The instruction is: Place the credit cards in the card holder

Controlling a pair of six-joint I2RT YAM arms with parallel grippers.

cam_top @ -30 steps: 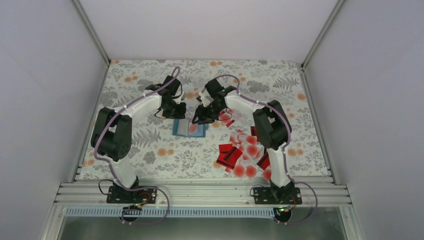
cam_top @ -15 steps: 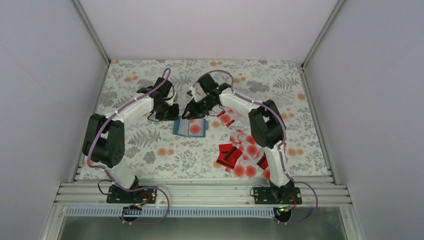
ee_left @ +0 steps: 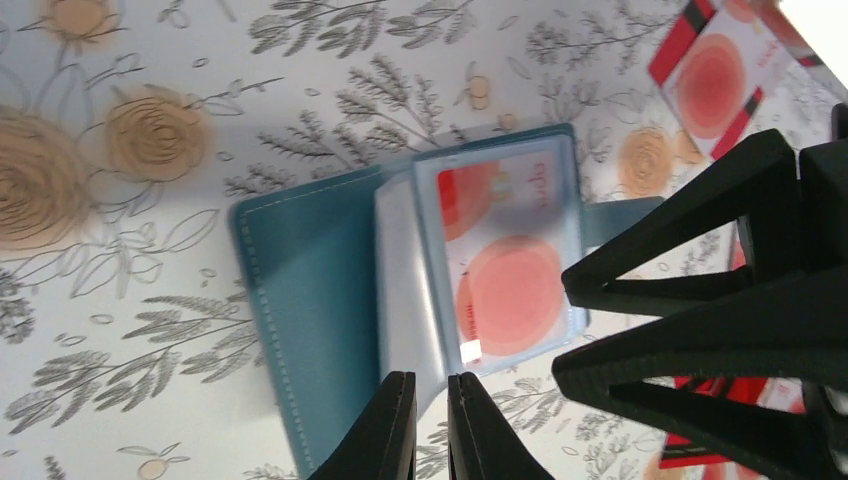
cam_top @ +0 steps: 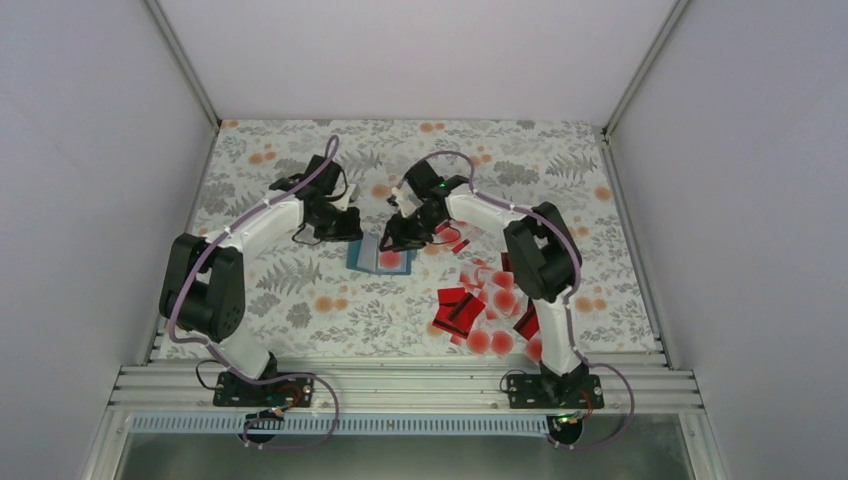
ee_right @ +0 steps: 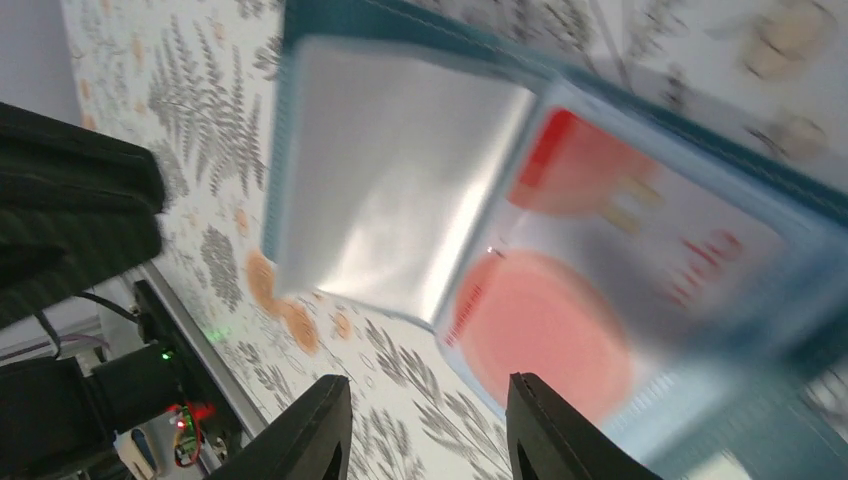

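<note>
One dotted card (ee_left: 515,290) sleeved in open card holder (cam_top: 378,257) — heap of credit cards (cam_top: 490,305) waiting on counter (cam_top: 300,300). Jaws of right gripper (ee_right: 425,430) apart, empty; left gripper (ee_left: 430,430) near-closed, grip impossible to tell.

Open teal card holder (cam_top: 378,257); credit cards (cam_top: 487,305) heaped right.

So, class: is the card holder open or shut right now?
Open: the card holder lies spread flat, its clear sleeves exposed, one showing a red-dot card.
</note>
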